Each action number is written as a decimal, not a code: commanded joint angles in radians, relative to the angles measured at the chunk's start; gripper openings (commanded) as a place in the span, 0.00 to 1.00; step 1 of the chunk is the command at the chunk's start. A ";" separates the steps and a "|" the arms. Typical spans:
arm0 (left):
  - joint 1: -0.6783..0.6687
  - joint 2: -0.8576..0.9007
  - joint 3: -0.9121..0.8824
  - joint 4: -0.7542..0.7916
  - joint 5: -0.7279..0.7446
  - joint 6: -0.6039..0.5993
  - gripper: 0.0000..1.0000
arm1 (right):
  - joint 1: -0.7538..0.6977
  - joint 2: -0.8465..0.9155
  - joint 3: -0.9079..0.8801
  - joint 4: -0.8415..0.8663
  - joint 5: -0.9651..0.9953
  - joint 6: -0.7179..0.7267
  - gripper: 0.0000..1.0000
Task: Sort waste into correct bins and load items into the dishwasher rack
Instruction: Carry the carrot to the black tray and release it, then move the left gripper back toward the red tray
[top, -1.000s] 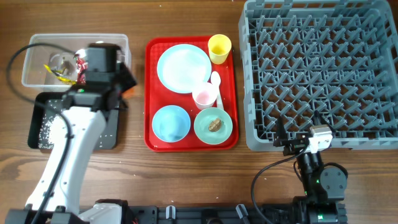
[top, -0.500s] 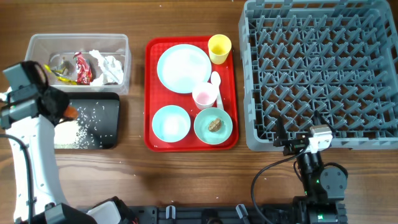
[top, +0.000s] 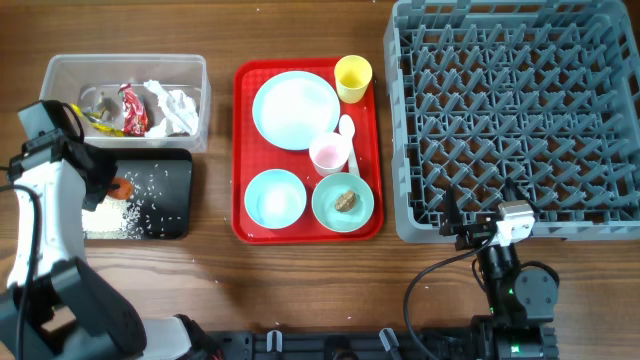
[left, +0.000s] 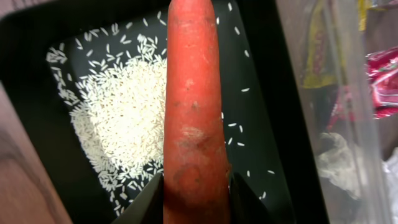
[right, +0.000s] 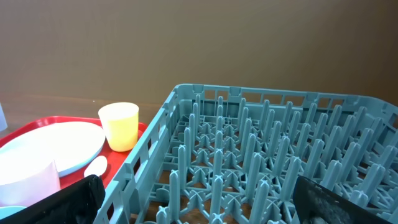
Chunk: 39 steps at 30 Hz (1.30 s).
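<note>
Our left tool (left: 196, 208) is pinching the carrot (left: 194, 106) at its thick end, one finger (left: 142, 204) pressed on each side. The carrot points straight out ahead of the tool. Beneath it lies the black tray (left: 31, 43), with a heap of rice (left: 124, 118) to the left of the carrot and loose grains scattered on both sides. We cannot tell whether the carrot touches the tray. To the right of this tool, just beside the tray, stands the clear tub (left: 292, 93). Through its wall we see a yellow wrapper (left: 320, 50), a red wrapper (left: 382, 71) and crumpled tissue (left: 339, 162).

Our right tool (right: 205, 202) has its fingers (right: 68, 199) spread wide with nothing between them. Directly ahead of it is the rack (right: 249, 155). Ahead and to its left, on the red tray (right: 37, 124), we see the plate (right: 56, 146), the yellow cup (right: 121, 126), the spoon (right: 94, 167) and the small cup (right: 28, 180). From overhead, two bowls (top: 275, 197) sit on the tray's end nearer this tool, and one holds the brown lump (top: 345, 200). The tray rests on the surface (top: 300, 290).
</note>
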 joint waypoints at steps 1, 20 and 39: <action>0.008 0.052 -0.006 0.018 0.008 -0.024 0.04 | -0.005 -0.008 -0.001 0.003 -0.016 -0.010 1.00; 0.030 0.197 -0.039 0.093 -0.025 -0.061 0.06 | -0.005 -0.008 -0.001 0.003 -0.016 -0.010 1.00; 0.081 0.106 -0.040 0.131 0.195 0.007 0.39 | -0.005 -0.008 -0.001 0.003 -0.016 -0.010 0.99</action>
